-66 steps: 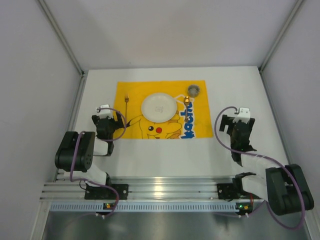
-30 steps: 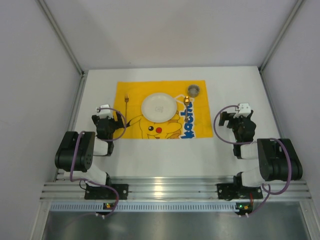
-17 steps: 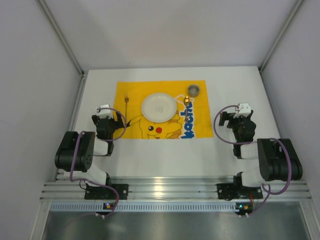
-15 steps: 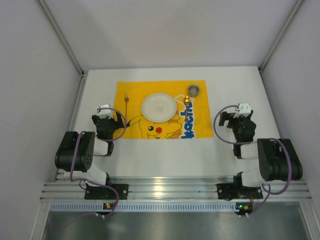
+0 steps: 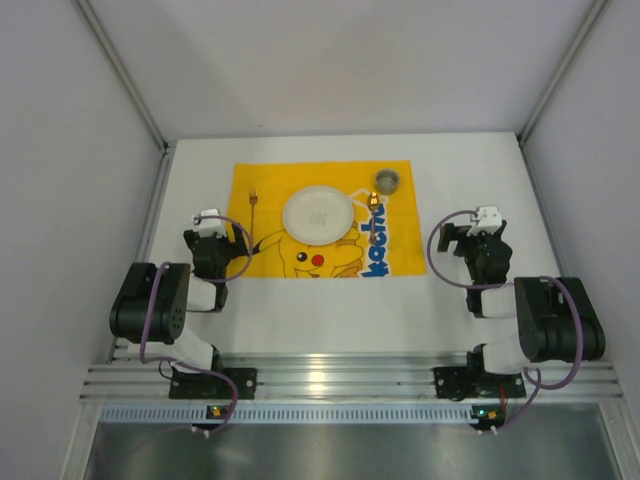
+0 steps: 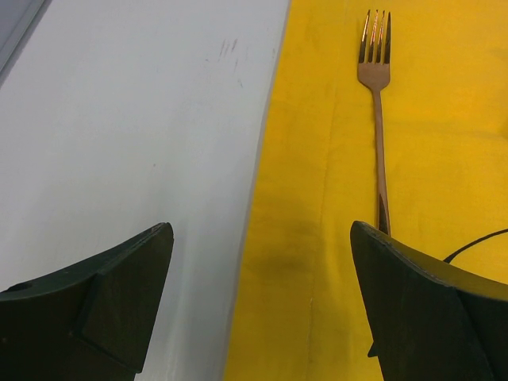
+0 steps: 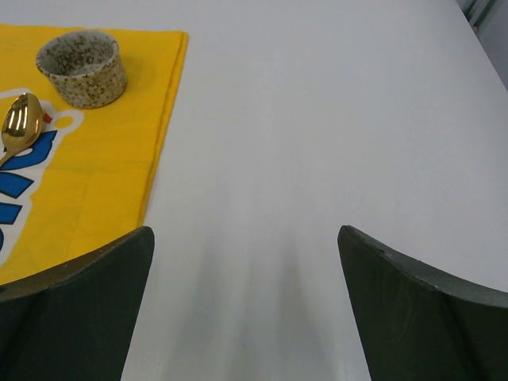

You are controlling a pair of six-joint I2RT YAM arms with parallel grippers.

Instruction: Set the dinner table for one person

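From my console the dinner table [image 5: 480,170] fills the floor of the cell, white and bare along its right edge and along the near edge by the arm bases. A yellow printed mat [image 5: 262,252] lies on it, closer to the far edge and the left edge than to the others. A white plate [image 5: 318,212] sits on the mat's far half, about midway across it. A copper-coloured fork [image 6: 379,119] lies on the mat between the plate and the mat's left border, apart from the plate, its tines pointing at the far edge of the desk. A gold spoon [image 7: 20,119] lies just to the right of the plate, and a speckled cup [image 7: 82,67] stands upright near the mat's far right corner, close beyond the spoon. My left gripper [image 6: 260,230] hangs low over the mat's left border, one finger over white tabletop and the other over yellow cloth just at the fork's handle end; its jaws are spread wide with nothing between them. My right gripper [image 7: 246,230] is over bare tabletop between the mat and the desk's right edge, jaws likewise spread apart and holding nothing.
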